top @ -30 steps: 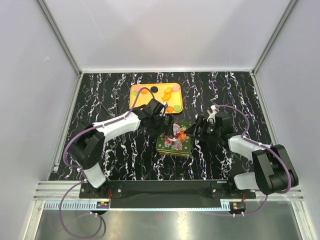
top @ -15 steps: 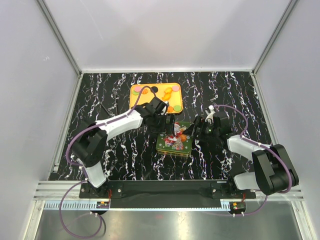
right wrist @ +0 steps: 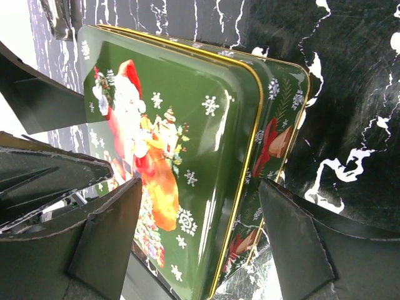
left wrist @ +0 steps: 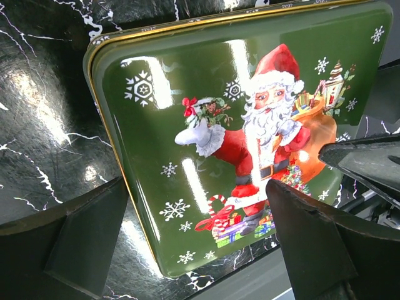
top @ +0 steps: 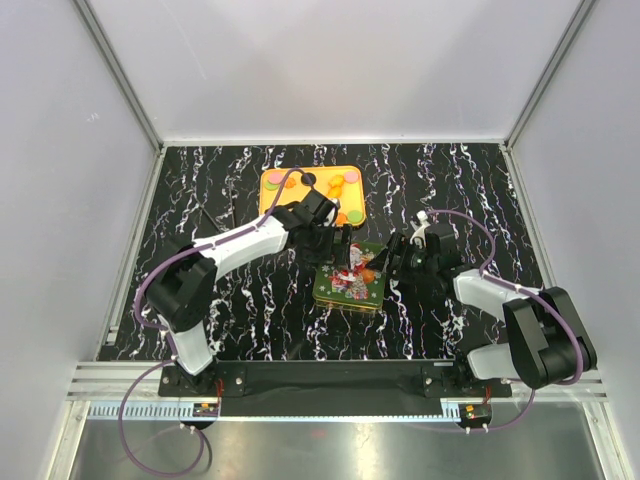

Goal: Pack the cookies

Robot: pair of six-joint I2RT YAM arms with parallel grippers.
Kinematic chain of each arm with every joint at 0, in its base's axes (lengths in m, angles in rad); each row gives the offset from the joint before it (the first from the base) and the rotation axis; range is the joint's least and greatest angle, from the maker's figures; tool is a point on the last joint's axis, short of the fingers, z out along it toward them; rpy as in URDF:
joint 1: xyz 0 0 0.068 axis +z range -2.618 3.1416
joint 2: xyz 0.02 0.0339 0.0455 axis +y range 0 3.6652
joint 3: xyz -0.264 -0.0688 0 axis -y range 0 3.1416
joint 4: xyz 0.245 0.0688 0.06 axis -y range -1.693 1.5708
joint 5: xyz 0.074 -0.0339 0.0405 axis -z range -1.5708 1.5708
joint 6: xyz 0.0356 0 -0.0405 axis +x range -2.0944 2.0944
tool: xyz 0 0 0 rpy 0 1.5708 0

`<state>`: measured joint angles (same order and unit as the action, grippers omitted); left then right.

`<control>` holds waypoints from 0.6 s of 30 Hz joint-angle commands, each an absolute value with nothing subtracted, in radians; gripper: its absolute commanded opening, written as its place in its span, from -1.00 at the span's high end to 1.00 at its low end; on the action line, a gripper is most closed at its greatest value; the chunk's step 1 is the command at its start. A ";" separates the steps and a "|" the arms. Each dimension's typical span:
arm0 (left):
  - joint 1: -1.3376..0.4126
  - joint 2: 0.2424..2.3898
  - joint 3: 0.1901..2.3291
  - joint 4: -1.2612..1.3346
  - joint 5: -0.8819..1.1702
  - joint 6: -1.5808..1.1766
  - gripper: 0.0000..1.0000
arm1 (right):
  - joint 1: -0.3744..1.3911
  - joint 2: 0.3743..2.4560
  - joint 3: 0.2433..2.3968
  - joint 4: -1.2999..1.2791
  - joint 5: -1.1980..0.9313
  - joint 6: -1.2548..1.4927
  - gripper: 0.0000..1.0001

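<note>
You see the left gripper and right gripper spread wide at the glossy, round-cornered green tin; its lid hides the inside.

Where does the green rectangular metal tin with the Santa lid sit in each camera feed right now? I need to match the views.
Top external: the green rectangular metal tin lies at centre frame on the black marbled table, between the two arms.
Left wrist: it fills most of the frame, one rounded corner at upper left.
Right wrist: it runs from upper left to bottom centre, its side wall showing on the right.
Shared landmark: the red Santa figure on the lid.
</note>
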<state>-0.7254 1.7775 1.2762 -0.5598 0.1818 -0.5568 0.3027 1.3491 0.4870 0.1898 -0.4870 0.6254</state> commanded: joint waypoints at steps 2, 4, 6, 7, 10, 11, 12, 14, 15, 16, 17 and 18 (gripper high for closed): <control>-0.732 1.796 1.302 -0.541 0.176 -0.545 -0.98 | 0.319 1.377 0.522 0.232 -0.494 0.638 -0.65; -0.732 1.798 1.304 -0.543 0.170 -0.543 -0.98 | 0.319 1.387 0.525 0.227 -0.492 0.640 -0.65; -0.724 1.796 1.304 -0.543 0.170 -0.542 -0.98 | 0.319 1.382 0.531 0.213 -0.482 0.638 -0.67; -0.721 1.795 1.304 -0.545 0.175 -0.540 -0.98 | 0.319 1.381 0.532 0.206 -0.479 0.632 -0.68; -0.706 1.796 1.307 -0.546 0.173 -0.534 -0.98 | 0.319 1.373 0.549 0.175 -0.468 0.627 -0.72; -0.697 1.796 1.308 -0.548 0.173 -0.532 -0.98 | 0.318 1.371 0.555 0.164 -0.463 0.629 -0.74; -0.692 1.796 1.308 -0.548 0.176 -0.531 -0.98 | 0.319 1.370 0.558 0.158 -0.459 0.627 -0.75; -0.680 1.795 1.309 -0.548 0.179 -0.528 -0.98 | 0.318 1.365 0.572 0.135 -0.450 0.623 -0.78; -0.677 1.795 1.312 -0.551 0.179 -0.526 -0.98 | 0.319 1.367 0.578 0.126 -0.443 0.618 -0.79; -0.669 1.793 1.316 -0.551 0.181 -0.523 -0.98 | 0.319 1.368 0.587 0.114 -0.439 0.618 -0.79; -0.666 1.793 1.316 -0.551 0.183 -0.523 -0.98 | 0.316 1.371 0.594 0.106 -0.430 0.617 -0.81; -0.661 1.793 1.324 -0.552 0.187 -0.522 -0.98 | 0.318 1.373 0.600 0.101 -0.428 0.611 -0.81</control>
<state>-0.6758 1.7966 1.2766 -0.5602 0.1799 -0.5453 0.3069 1.3777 0.5491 0.1211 -0.4618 0.6289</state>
